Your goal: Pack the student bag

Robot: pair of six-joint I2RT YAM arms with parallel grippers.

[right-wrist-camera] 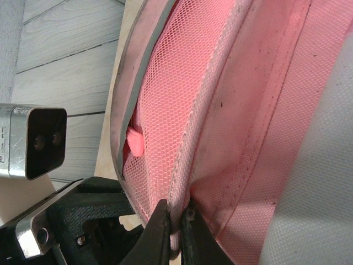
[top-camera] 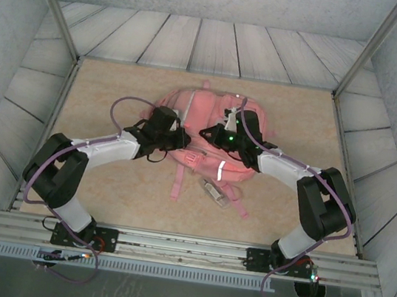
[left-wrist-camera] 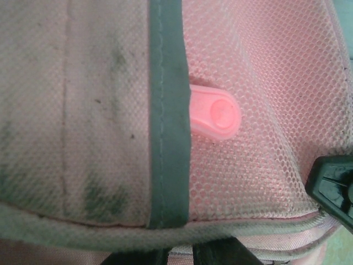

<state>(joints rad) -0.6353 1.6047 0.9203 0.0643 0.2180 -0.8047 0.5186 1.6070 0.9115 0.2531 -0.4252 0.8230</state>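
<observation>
Both arms (top-camera: 101, 149) bend inward over the student bag (top-camera: 206, 120) at the table's (top-camera: 102, 194) middle. My right gripper (right-wrist-camera: 176, 212) pinches its piped seam; the left gripper's (top-camera: 176, 136) jaws I cannot tell. A clear packet (top-camera: 214, 190) lies beside the straps (top-camera: 177, 183).

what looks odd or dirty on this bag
Dark smudges mark the pale mesh patch of the student bag, seen from the left wrist; it looks soiled. Nothing appears torn or spilled.

A robotics lab cell is indicated. The tabletop (top-camera: 104, 82) is enclosed by plank-printed panels (top-camera: 199, 44) and metal posts (top-camera: 53, 4). Arm bases (top-camera: 84, 236) are bolted to a rail (top-camera: 184, 245).
</observation>
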